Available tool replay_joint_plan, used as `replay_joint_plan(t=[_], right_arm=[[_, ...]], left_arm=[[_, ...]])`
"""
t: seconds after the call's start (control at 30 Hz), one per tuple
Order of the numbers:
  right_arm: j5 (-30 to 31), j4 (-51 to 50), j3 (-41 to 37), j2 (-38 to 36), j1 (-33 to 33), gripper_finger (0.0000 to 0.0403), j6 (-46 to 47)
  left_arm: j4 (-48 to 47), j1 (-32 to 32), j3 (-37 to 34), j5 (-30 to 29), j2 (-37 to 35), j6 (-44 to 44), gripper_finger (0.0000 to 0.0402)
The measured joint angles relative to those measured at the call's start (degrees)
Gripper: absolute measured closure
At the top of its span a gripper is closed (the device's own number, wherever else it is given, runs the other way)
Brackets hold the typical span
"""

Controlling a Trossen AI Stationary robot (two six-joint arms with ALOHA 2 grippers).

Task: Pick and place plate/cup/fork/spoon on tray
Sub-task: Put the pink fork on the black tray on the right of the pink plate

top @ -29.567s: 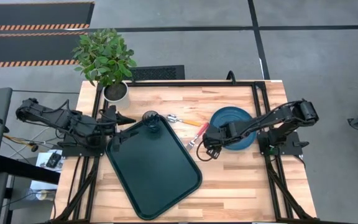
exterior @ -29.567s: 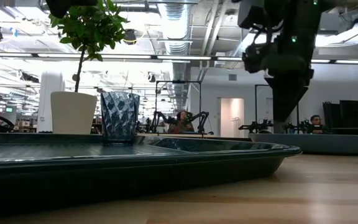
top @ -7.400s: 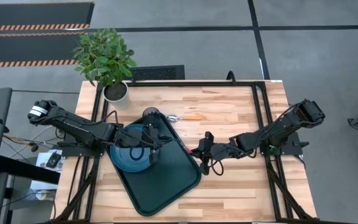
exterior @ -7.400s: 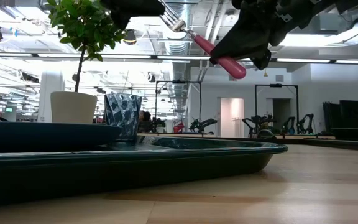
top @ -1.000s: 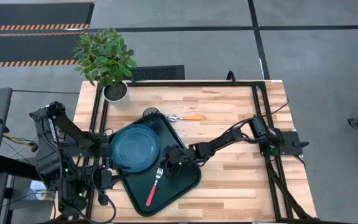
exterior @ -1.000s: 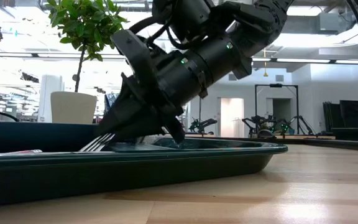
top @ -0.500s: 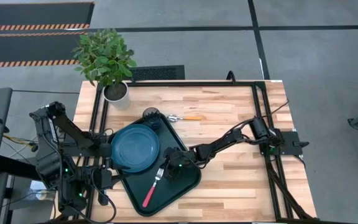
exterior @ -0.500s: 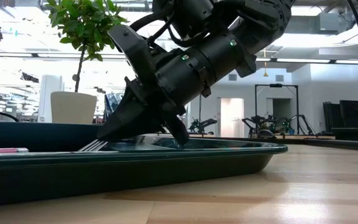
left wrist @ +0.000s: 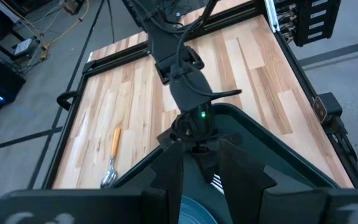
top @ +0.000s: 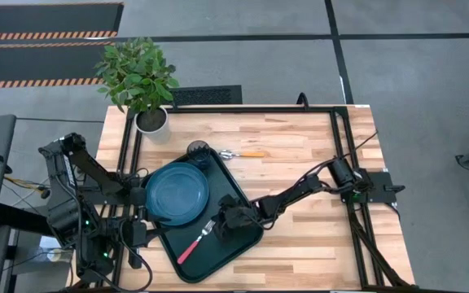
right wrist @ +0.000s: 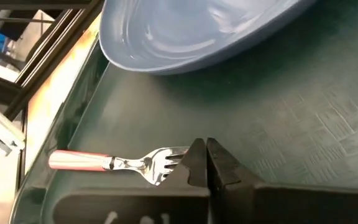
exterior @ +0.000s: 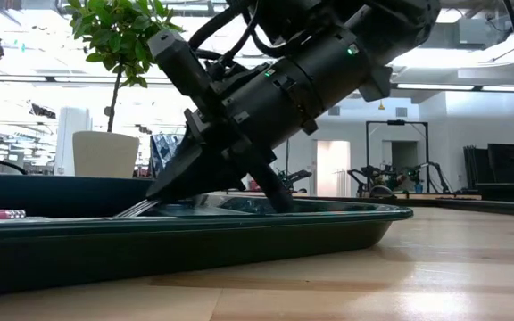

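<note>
Tray (top: 234,242) now carries the fork (top: 192,241), swung flatter than a second ago, tines just beside the right gripper (top: 221,223). Its fingers have closed empty; the left gripper is partly open.

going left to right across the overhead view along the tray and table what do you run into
left gripper beside the tray's left edge → plate on the tray → fork lying on the tray → right gripper, shut at the fork's tines. The spoon lies on the table.

The tabletop (top: 300,155) is smooth pale wood. The tray (right wrist: 303,124) is dark plastic with a rough pattern. The plate (right wrist: 185,25) looks shiny. The fork (right wrist: 120,163) has shiny metal prongs.
</note>
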Motion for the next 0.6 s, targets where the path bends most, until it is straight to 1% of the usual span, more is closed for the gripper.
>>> replay_joint_plan(t=[0.13, 0.3, 0.4, 0.6], right_arm=[[2.1, -2.9, -0.06, -0.94, 0.43, 0.04, 0.93], [5.32, -8.24, -0.1, -4.03, 0.56, 0.0401, 0.33], [5.51, -10.57, -0.1, -5.53, 0.56, 0.04, 0.26], [5.65, -12.3, -0.08, -5.93, 0.68, 0.0401, 1.47]], left_arm=[[-0.02, 0.0, 0.0, -0.01, 0.0, 0.0, 0.0315], [-0.23, 0.0, 0.0, -0.01, -0.02, 0.0, 0.0315], [-0.24, 0.0, 0.0, -0.07, -0.02, 0.0, 0.0315], [-0.24, 0.0, 0.0, -0.1, -0.02, -0.23, 0.0315]])
